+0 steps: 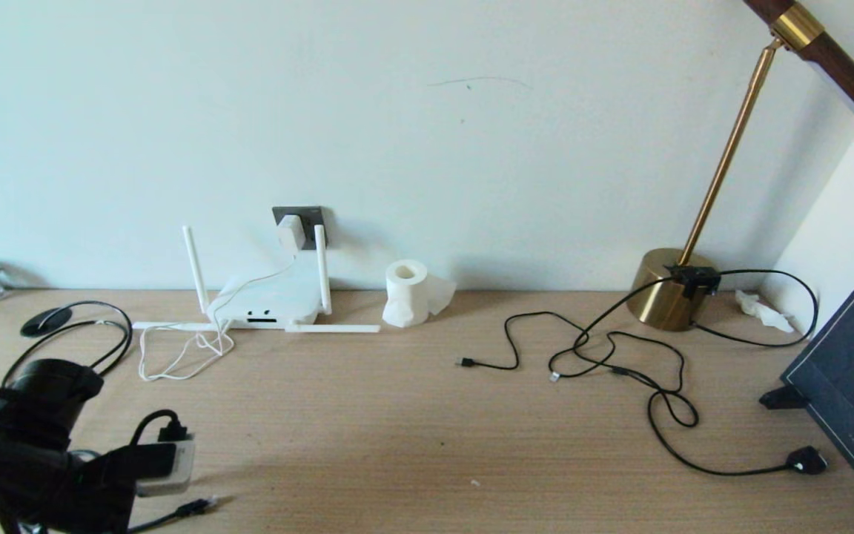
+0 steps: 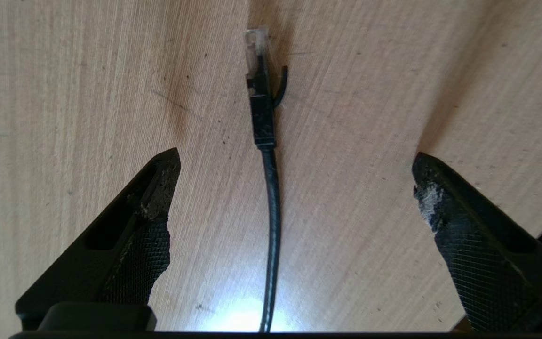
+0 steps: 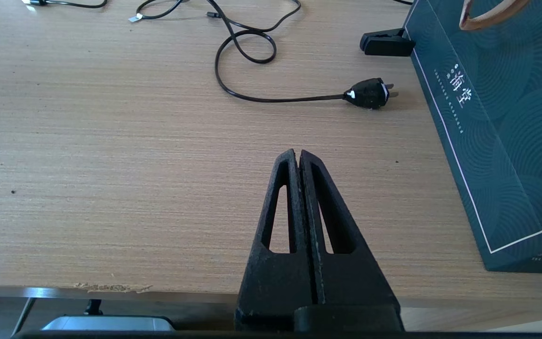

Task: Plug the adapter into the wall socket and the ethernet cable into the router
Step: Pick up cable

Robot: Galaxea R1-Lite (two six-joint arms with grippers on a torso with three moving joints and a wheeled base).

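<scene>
The adapter [image 1: 291, 232] is sitting in the wall socket [image 1: 307, 219] on the wall behind the router [image 1: 267, 298], with its thin white cord looping down onto the surface [image 1: 397, 430] in front of the router. The first half of the task therefore appears complete, and the step in hand is the pickup of the ethernet cable [image 2: 271, 202].

The left gripper [image 2: 294, 165] is hovering at the near left corner of the surface, well apart from the router. Its jaws are standing spread wide, holding nothing. The cable is lying flat on the surface and running between the two fingers [image 2: 151, 212]. The cable's plug, a black boot with a clear tip, is lying just beyond the fingertips, pointing away from the wrist. In the head view the same plug [image 1: 197, 507] is showing just beside the arm; whether the jaws are touching the surface cannot be told from these views.

The right gripper [image 3: 298, 155] is resting parked over the near right part of the surface, its jaws pressed together and empty.

The next move calls for lowering the left gripper and closing on the boot or on the cable just behind it. The plug should be left protruding, so that the clear tip can be aligned with a dark port on the router's front edge.
</scene>
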